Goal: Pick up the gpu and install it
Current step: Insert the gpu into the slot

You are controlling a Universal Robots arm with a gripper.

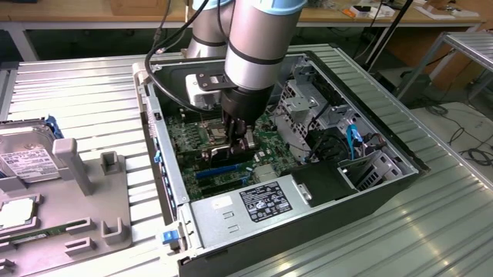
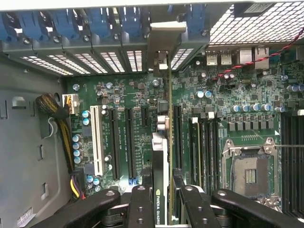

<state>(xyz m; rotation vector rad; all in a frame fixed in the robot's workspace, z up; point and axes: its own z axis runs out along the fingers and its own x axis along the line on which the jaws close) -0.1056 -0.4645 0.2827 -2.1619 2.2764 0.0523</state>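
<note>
Gpu point(image 2: 160, 180), pinched in the hand point(image 2: 164, 194), stands on edge at the motherboard point(image 2: 237, 95) slots.

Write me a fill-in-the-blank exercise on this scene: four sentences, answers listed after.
1. The gripper holds the gpu edge-on over the ___ motherboard.
2. Beside the black slots, one long slot is ___.
3. The processor socket is ___.
4. The hard drive lies on the tray, on the exterior view's ___.

Answers: green; white; empty; left
</note>
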